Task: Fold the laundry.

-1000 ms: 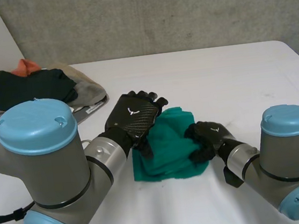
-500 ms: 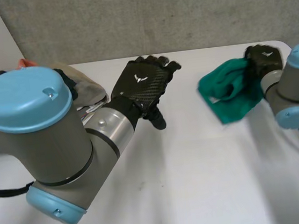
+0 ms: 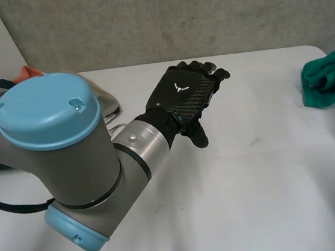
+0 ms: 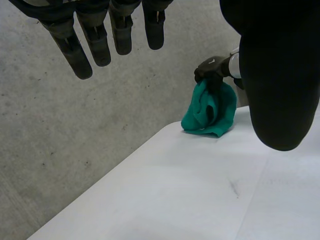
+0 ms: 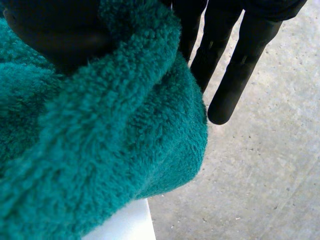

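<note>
Towel (image 3: pixel 327 78) bunched at right edge of table (image 3: pixel 253 182), 3 o'clock from left hand (image 3: pixel 187 94), well apart. Right hand (image 4: pixel 212 69) pinches its top, thumb against straight fingers (image 5: pixel 235 70). Left hand spread, empty, mid-table. Right hand nearer. Pile (image 3: pixel 25 73) at 9 o'clock.

White table (image 3: pixel 269 168) against grey concrete wall (image 3: pixel 143 19)

A robot lab or test cell — a plain white bench (image 3: pixel 265 187) set against a rough grey concrete wall (image 3: pixel 161 17), a grey-jointed, blue-capped robot arm (image 3: pixel 74 154) reaching over it.
</note>
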Robot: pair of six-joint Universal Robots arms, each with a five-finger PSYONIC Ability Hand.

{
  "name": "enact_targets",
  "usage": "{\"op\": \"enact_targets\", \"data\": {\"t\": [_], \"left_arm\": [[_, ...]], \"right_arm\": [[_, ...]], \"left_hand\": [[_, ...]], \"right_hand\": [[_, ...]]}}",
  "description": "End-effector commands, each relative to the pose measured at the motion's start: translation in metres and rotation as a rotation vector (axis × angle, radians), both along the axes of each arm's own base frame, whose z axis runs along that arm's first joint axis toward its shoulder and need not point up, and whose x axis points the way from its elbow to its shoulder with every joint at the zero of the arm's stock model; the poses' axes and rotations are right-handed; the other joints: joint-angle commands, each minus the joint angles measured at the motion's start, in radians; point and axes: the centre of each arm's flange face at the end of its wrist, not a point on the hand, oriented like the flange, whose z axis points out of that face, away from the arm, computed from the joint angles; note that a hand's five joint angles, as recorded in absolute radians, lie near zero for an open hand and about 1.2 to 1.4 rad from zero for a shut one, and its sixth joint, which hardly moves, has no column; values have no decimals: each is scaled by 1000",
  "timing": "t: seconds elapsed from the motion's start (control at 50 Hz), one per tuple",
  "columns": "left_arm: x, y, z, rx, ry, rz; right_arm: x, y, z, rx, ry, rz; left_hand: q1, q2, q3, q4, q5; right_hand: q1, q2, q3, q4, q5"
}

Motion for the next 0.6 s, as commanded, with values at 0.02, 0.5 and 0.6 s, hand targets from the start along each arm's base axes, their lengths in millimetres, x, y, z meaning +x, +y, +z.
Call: {"op": "enact_targets", "data": {"t": [0.02,0.5,0.6], "left_arm": [[0,2,-3,8,-7,-2],[1,8,4,1,4,-8],[7,7,19,-29,29,10]], "right_arm": [[2,1,-7,24,55,-5],[29,55,74,-170,325,53],[64,98,100,-220,330,135]], "left_hand": [[22,12,5,17,13],[16,6,-1,12,7],[10,0,-7,6,1]], "right_hand": [[-679,-792,-805,-848,-780],[-679,-792,-805,-848,-780],[-679,-792,-805,-848,-780]]}}
